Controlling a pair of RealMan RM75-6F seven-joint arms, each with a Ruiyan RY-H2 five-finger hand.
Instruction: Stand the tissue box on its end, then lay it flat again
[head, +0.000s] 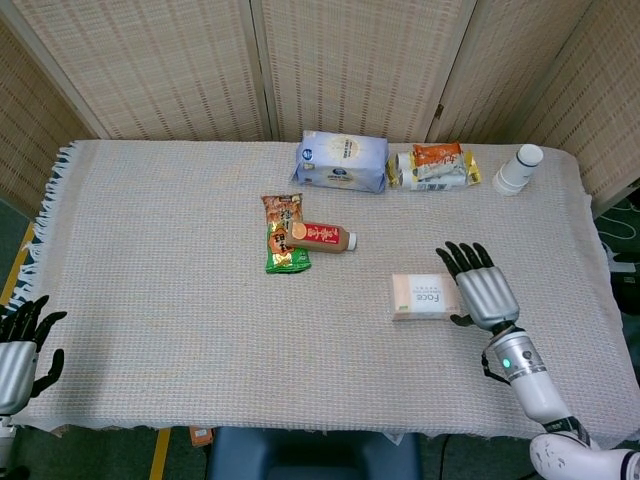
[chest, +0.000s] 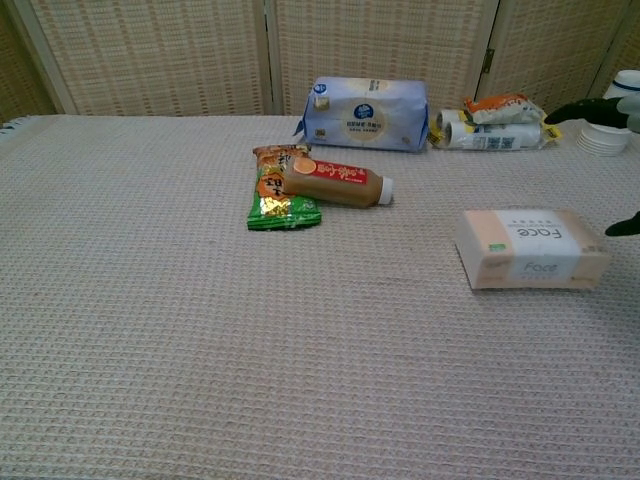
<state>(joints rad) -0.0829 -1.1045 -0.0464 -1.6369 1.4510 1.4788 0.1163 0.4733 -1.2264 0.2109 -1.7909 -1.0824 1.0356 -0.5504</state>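
Note:
The tissue box (head: 426, 296), pale peach with a white "Face" label, lies flat on the woven cloth right of centre; the chest view shows the tissue box (chest: 531, 248) at the right. My right hand (head: 479, 288) hovers just to the right of it, fingers spread and holding nothing, its thumb close to the box's right end. In the chest view only the dark fingertips (chest: 590, 110) of that hand enter at the right edge. My left hand (head: 22, 352) stays at the table's near left corner, fingers apart and holding nothing.
A brown bottle (head: 322, 236) lies across a snack packet (head: 284, 236) at mid-table. A blue-white bag (head: 341, 161), a bundle of packets (head: 433, 166) and stacked paper cups (head: 517, 169) line the far edge. Wicker screens stand behind the table.

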